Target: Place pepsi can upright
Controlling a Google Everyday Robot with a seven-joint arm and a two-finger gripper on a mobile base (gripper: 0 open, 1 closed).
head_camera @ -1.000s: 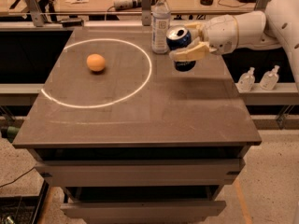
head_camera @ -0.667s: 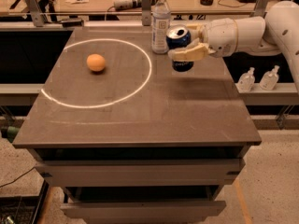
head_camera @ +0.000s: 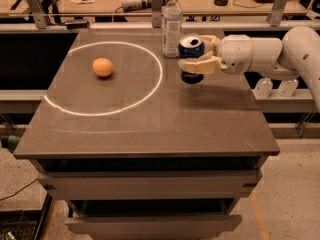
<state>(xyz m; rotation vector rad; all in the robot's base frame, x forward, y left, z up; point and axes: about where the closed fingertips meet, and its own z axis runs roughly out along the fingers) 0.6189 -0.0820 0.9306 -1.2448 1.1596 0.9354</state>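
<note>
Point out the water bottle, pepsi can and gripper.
water bottle (head_camera: 172, 26): camera view, on its label.
pepsi can (head_camera: 191, 43): camera view, on its silver top.
gripper (head_camera: 194, 54): camera view, midway between fingertips, clamped on the can right of the bottle.

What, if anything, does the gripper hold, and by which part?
The gripper, at the table's far right, holds the pepsi can by its sides at mid-height.
</note>
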